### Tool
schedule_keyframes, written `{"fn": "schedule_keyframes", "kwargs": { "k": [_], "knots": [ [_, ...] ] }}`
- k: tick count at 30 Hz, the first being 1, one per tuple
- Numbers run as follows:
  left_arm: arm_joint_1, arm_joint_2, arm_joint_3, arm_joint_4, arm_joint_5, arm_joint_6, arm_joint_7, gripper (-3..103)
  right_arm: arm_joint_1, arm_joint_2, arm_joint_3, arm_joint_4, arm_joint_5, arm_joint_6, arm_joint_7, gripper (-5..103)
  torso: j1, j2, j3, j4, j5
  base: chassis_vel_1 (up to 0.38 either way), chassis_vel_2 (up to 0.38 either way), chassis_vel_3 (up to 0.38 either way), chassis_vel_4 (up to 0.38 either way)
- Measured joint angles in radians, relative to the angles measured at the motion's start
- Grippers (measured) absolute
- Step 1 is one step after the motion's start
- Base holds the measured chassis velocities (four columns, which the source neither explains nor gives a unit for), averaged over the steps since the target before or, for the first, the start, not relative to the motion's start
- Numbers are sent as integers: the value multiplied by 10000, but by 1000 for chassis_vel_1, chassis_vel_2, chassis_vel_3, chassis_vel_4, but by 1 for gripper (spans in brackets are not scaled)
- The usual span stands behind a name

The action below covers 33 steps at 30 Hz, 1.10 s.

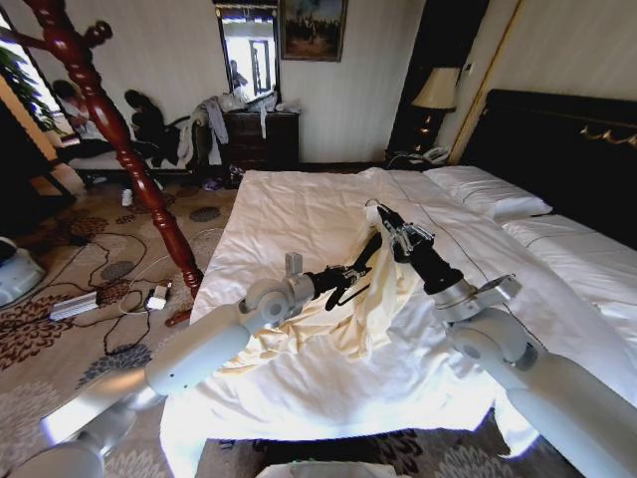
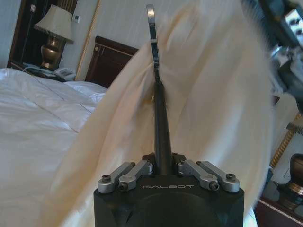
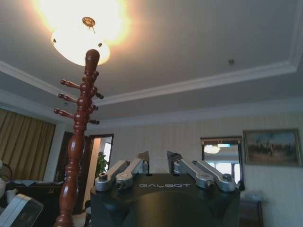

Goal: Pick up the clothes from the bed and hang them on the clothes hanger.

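Cream garment [image 1: 373, 299] lies crumpled mid-bed [image 1: 299, 214], one part lifted off the white duvet, draped over the black clothes hanger [image 1: 360, 261]. Left wrist view: hanger's dark bar runs straight out from the left end effector [image 1: 346, 276], fingers pressed together on it, silver hook [image 2: 151, 28] at far end, cream fabric [image 2: 213, 118] hanging round it on both sides. Right end effector [image 1: 383, 221] sits just above the raised cloth, near hanger tip; its fingers [image 3: 173, 158] stand slightly apart in right wrist view, nothing seen between them, pointing toward ceiling. Around: red-brown wooden coat stand [image 1: 109, 124] on the carpet left of bed, cables at its base; black headboard [image 1: 567, 149] and white pillows [image 1: 488, 191] at right; lamp [image 1: 435, 95] beyond.
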Motion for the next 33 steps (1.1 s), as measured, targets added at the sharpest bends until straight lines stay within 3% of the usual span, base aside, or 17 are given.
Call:
{"fn": "schedule_keyframes", "kwargs": {
  "k": [2, 4, 5, 9, 11, 12, 13, 14, 16, 18, 19, 20, 21, 24, 27, 32, 33],
  "knots": [
    [-10, 98, -72, -57, 1, 0, 0, 17, -340, -24, -29, 318, 319, -146, 33, 28, 0, 0, 0, -2, 1, 0, 0, 0, 0],
    [-33, 146, -145, -59, 0, 0, 0, 17, -749, -67, -30, 568, 561, 120, -781, 39, 0, 0, -1, -1, 0, 0, 0, 0, 0],
    [-33, 146, -145, -59, 0, 0, 0, 17, -749, -67, -30, 568, 561, 120, -781, 39, 0, 0, -1, -1, 0, 0, 0, 0, 0],
    [-59, 314, -328, -73, -38, -1, 249, 17, -1306, -228, 176, 714, 773, 1081, -3477, 56, 0, 1, -1, -7, 0, 0, 0, 0, 0],
    [-50, 344, -350, -89, -48, -1, 292, 17, -1297, -247, 215, 707, 852, 1150, -3733, 61, 0, 1, -1, -7, 1, 0, 0, 0, 0],
    [21, 543, -476, -206, -125, -2, 558, 17, -1113, -334, 487, 623, 1465, 1335, -4518, 66, 0, 0, -1, 1, 0, 0, 0, 0, 0],
    [39, 591, -500, -229, -141, -2, 626, 17, -1056, -355, 559, 600, 1640, 1358, -4640, 66, 0, 0, -1, 4, 0, 0, 0, 0, 0],
    [90, 823, -574, -313, -83, -13, 1037, 17, -689, -527, 1011, 379, 2705, 1367, -5123, 78, 0, 0, 0, 1, -1, 0, 0, 0, 0],
    [103, 907, -591, -331, 6, -50, 1233, 17, -589, -609, 1177, 292, 3028, 1359, -5274, 78, 0, 1, -1, 2, -2, 0, 0, 0, 0],
    [110, 1150, -620, -355, 489, -194, 1958, 17, -426, -885, 1580, -29, 3675, 1239, -5533, 88, 0, 0, -1, 1, 0, 0, 0, 0, 0],
    [110, 1295, -622, -355, 916, -285, 2467, 17, -375, -1034, 1721, -219, 3874, 1153, -5566, 88, 0, 1, 0, -3, -1, 0, 0, 0, 0],
    [115, 1510, -621, -365, 1492, -373, 3201, 17, -320, -1180, 1810, -459, 4009, 1043, -5517, 97, 0, 1, -1, -5, -1, 0, 0, 0, 0],
    [115, 1510, -621, -365, 1492, -373, 3201, 17, -320, -1180, 1810, -459, 4009, 1043, -5517, 97, 0, 1, -1, -5, -1, 0, 0, 0, 0],
    [199, 1908, -575, -506, 2160, -411, 4124, 17, -220, -1276, 1876, -998, 4079, 890, -5562, 100, 0, 1, -1, -2, 0, 0, 0, 0, 0],
    [321, 2257, -565, -603, 2583, -458, 4634, 17, -162, -1340, 1895, -1639, 4400, 757, -6372, 100, 1, 1, -1, -2, 1, 0, 0, 0, 0],
    [551, 2959, -877, -783, 3073, -760, 5153, 17, -263, -1666, 2141, -3146, 5258, -160, -9482, 100, 0, 0, -1, -2, 2, 0, 0, 0, 0],
    [551, 2959, -877, -783, 3073, -760, 5153, 17, -263, -1666, 2141, -3146, 5258, -160, -9482, 100, 0, 0, -1, -2, 2, 0, 0, 0, 0]
  ]
}}
